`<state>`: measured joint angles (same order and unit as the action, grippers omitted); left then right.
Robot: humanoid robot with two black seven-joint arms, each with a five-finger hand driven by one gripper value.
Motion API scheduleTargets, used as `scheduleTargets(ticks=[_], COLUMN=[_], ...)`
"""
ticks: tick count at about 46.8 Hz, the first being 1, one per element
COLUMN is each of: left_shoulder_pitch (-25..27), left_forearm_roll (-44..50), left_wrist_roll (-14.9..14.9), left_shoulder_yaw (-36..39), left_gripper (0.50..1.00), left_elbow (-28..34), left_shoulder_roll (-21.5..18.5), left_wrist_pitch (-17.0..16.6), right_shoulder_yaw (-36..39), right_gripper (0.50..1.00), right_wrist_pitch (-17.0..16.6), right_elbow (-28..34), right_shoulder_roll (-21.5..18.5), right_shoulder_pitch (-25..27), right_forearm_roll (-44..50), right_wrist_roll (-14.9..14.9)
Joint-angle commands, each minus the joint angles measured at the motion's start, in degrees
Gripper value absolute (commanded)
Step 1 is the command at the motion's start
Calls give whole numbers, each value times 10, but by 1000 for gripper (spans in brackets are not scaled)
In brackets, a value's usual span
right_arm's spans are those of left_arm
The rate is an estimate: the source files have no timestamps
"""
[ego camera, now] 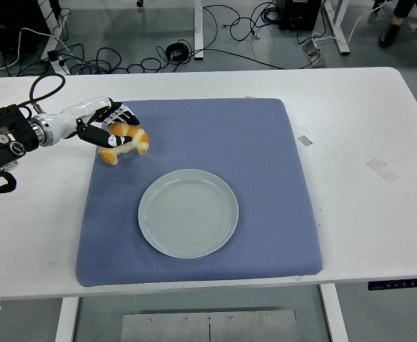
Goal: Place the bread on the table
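Observation:
A golden croissant-shaped bread point(125, 142) hangs over the left edge of the blue mat point(258, 171), held in my left hand point(110, 127). The hand's black-and-white fingers are curled around the bread's upper left side. My left arm reaches in from the left edge across the bare white table point(37, 206). An empty pale grey plate point(188, 212) lies on the mat, below and to the right of the bread. My right arm is out of view.
Two small tape marks point(305, 140) point(381, 169) sit on the table's right part. Beyond the far edge, cables and table legs lie on the floor. A person's shoe point(391, 33) shows at the top right.

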<state>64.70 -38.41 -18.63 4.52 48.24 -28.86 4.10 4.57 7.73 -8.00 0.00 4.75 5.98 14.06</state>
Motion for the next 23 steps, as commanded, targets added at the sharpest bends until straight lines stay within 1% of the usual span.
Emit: scheduleTargets(ticks=[1,10,19,23], left_shoulder_pitch=[-1,-12,-17,-19], left_forearm_roll=[-1,-2,-2,-2], left_wrist_roll=[0,0,0,0], left_shoulder_yaw=[1,3,3,4], left_gripper=[636,642,646,655], left_elbow=[-1,-1,-2,-2], left_shoulder_roll=[1,3,5,5], left_wrist_pitch=[-5,-23,-26,-33], right_shoulder_yaw=[0,0,0,0], right_gripper=[1000,1000,1000,1000], right_wrist_pitch=[0,0,0,0], right_elbow=[0,0,0,0], right_shoulder_roll=[0,0,0,0], right_shoulder_pitch=[0,0,0,0], right_forearm_roll=[0,0,0,0], right_wrist_roll=[0,0,0,0])
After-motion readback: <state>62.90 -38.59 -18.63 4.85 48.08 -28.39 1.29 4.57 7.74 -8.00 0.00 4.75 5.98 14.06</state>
